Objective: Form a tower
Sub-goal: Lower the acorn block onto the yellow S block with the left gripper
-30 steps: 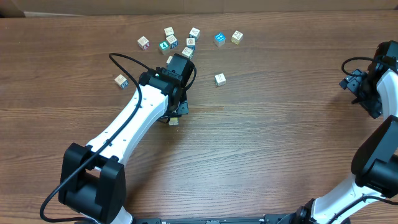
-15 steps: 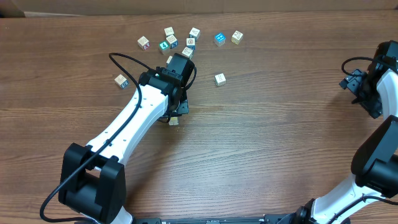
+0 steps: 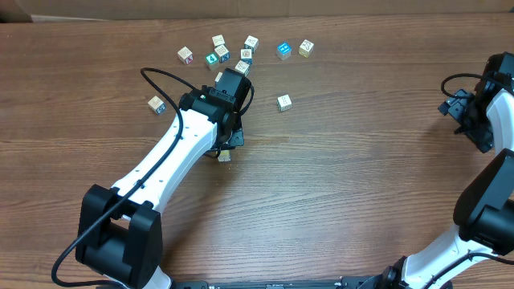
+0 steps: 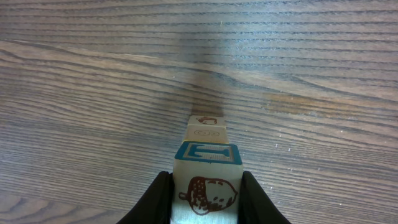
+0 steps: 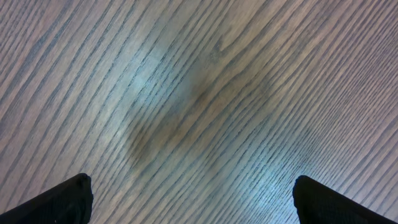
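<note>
While left gripper (image 4: 206, 191) clamps it, tower (image 4: 207, 155) looks wooden

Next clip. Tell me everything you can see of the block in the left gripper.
The block is a small pale wooden cube. The face toward the wrist camera carries a brown acorn print; the adjoining face has a blue-framed blue letter. It sits square between the left gripper's black fingers, which press two opposite sides. Just beyond it, in line, are more pale blocks; whether it rests on them cannot be told. The wood-grain table lies below.
</note>
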Motion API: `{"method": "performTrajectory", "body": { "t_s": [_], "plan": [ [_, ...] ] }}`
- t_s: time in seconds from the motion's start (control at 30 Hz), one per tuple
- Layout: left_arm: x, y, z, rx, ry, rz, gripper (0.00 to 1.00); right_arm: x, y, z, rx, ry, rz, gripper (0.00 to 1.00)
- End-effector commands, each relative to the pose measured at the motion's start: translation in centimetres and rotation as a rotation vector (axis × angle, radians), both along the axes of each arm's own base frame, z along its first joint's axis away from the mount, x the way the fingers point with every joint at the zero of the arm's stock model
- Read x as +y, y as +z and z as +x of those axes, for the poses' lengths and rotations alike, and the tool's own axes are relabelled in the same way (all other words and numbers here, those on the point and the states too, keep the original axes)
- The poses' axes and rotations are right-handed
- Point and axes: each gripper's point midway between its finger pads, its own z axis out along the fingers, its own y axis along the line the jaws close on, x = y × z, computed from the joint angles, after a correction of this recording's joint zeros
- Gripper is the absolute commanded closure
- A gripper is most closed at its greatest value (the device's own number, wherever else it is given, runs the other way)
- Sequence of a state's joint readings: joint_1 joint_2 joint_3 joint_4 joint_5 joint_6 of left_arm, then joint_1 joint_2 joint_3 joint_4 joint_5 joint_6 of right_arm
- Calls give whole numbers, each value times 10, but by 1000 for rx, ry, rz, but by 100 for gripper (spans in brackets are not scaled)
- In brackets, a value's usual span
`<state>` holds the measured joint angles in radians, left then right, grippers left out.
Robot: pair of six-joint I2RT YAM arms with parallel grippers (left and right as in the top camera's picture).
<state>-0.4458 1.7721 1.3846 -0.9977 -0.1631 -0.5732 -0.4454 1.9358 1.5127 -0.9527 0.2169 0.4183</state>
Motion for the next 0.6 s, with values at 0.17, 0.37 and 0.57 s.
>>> {"method": "performTrajectory", "body": {
  "t_s": [0.17,0.37,0.57],
  "plan": [
    [2,-8,-3,10,-14,29,96,-5,17,5,-41,-2,-27,0],
    [4,-12,-6,17,-13,40,96,-5,17,5,-41,-2,-27,0],
    [3,-12,-3,9,-13,35,96,-5,17,5,-41,-2,-27,0]
  ]
}}
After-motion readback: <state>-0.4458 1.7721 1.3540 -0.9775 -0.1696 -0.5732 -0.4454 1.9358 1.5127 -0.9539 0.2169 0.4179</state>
